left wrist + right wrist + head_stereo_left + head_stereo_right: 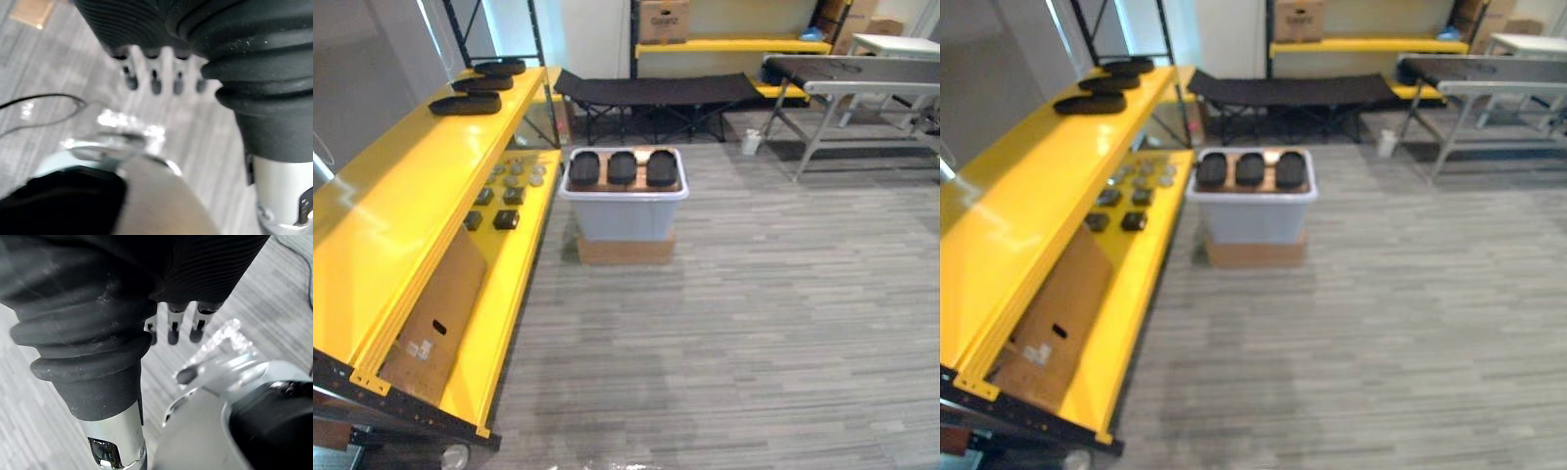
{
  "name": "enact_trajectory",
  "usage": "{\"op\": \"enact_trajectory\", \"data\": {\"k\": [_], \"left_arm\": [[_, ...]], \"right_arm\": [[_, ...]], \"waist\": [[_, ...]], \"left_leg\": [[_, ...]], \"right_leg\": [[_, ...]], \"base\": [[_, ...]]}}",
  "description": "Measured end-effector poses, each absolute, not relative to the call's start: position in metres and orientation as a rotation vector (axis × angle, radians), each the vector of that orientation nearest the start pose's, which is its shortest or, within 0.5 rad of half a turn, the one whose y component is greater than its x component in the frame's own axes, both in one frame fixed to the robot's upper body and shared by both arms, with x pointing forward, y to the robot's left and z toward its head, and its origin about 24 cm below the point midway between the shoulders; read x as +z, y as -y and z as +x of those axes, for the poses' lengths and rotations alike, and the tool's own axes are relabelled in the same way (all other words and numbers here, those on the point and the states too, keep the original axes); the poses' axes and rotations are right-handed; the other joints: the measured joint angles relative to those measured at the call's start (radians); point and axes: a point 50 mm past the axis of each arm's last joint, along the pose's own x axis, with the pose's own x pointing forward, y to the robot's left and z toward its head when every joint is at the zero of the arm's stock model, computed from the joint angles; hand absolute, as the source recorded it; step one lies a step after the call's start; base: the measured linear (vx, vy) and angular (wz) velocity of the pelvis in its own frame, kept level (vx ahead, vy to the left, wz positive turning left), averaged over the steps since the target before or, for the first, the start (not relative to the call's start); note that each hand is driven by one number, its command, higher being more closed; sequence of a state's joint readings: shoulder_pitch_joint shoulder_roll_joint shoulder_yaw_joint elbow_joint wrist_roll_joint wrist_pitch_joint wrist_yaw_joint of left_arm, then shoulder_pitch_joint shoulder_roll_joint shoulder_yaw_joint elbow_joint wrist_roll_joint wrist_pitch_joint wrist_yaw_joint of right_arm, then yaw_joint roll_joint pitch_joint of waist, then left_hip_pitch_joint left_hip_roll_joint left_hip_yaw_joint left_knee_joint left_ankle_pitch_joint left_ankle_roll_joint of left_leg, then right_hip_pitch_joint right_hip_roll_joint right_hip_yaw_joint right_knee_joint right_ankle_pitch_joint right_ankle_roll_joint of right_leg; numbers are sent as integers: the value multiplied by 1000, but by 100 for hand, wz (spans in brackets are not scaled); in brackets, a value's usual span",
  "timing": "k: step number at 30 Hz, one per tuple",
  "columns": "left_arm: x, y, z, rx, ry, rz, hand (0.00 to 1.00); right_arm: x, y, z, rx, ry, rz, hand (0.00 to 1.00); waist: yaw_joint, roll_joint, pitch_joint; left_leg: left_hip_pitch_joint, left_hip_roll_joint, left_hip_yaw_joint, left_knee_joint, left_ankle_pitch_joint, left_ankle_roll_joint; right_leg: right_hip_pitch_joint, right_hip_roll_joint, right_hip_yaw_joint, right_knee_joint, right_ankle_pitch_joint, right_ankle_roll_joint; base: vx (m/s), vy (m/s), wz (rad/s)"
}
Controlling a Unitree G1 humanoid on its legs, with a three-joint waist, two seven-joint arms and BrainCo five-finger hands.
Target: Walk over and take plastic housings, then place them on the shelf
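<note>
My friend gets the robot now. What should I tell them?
Left hand open, holding nothing. Right hand the same.
Three black housings lie on the yellow shelf's top level: done.
Three more housings sit on top of the grey bin ahead, beside the shelf.
Left to do: walk to the bin, take those, place them on the shelf.

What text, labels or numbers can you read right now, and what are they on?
No text is legible.
Cardboard box on the far rack: dark print, too small to read.
Cardboard sheet under the yellow shelf: white label, too blurred to read.
Plastic housings at the grey bin: no markings visible.
</note>
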State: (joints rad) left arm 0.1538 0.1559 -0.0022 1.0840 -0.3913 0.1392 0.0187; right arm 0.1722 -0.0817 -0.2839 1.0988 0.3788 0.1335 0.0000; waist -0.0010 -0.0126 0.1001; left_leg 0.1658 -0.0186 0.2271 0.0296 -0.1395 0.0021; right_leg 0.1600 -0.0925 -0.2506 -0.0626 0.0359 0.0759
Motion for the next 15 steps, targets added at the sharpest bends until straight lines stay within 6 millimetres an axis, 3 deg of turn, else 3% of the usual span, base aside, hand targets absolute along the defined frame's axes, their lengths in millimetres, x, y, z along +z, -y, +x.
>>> {"op": "enact_trajectory", "data": {"k": [7, 15], "left_arm": [[-169, -211, 52, 354, -1287, -227, 0], [-169, -211, 51, 367, -1278, -265, 0]], "right_arm": [[-173, 205, 36, -561, -1280, 474, 0], [-173, 204, 40, -532, -1253, 423, 0]], "waist": [[-3, -8, 26], [-8, -10, 41]], "left_leg": [[38, -5, -4, -56, 22, -19], [49, -7, -10, -108, 56, -13]], "right_leg": [[18, -1, -25, -2, -13, 21], [9, 2, -34, -2, -15, 23]], "base": [[20, 8, 6], [-49, -16, 3]]}}
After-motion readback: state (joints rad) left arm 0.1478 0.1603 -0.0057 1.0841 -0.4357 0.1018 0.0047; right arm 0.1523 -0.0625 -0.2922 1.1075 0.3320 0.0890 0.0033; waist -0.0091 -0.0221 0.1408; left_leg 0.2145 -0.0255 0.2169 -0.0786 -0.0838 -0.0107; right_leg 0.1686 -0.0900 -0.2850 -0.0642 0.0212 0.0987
